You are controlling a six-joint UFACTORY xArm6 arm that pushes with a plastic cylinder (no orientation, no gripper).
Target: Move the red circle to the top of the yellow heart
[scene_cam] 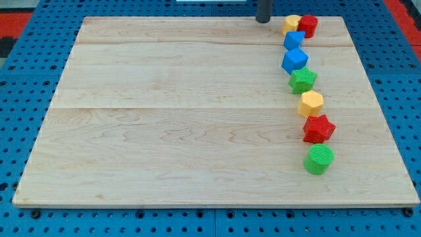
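The red circle [308, 26] sits near the view's top right, touching the right side of the yellow heart [291, 24]. My tip [263, 20] is at the top edge of the board, a short way left of the yellow heart and apart from it. Below them runs a column of blocks: a blue block [294, 40], a blue cube [295, 60], a green star [302, 80], a yellow hexagon [310, 103], a red star [318, 128] and a green circle [319, 159].
The wooden board [164, 118] lies on a blue pegboard table [20, 99]. All blocks stand in a column near the board's right side.
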